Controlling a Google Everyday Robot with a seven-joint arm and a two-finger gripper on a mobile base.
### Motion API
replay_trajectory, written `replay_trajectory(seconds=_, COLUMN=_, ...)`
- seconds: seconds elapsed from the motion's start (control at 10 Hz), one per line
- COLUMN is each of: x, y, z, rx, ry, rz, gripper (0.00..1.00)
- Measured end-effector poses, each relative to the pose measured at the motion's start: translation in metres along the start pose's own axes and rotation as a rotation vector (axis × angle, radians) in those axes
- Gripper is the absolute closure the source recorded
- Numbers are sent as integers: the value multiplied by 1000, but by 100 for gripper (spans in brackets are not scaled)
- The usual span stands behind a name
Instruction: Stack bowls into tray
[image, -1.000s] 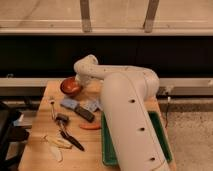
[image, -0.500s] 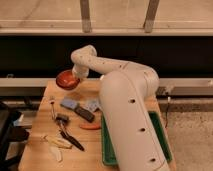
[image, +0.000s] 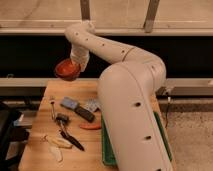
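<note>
below the hand (image: 75, 63) the table (image: 80, 156) carries a blue block (image: 70, 103), a black bar (image: 85, 114), an orange stick-like thing (image: 90, 126) and pale bits i can't make out. the green tray (image: 106, 150) sits lower right of it, mostly hidden behind the fat white arm. arm's bent up and left, and the hand is clenched on the orange-red bowl (image: 66, 70), up off the table near its far edge.

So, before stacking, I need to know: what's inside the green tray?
Only the green tray's rim strips show; the arm covers its inside. The gripper holds the orange-red bowl above the table's far end.
</note>
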Motion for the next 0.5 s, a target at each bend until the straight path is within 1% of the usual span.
replay_trajectory(seconds=0.2, x=22, y=-39, z=-32, rx=48, ry=15, rz=44, gripper=100)
replay_trajectory(seconds=0.5, x=62, y=-93, z=-54, rx=114, ry=47, rz=135, gripper=100)
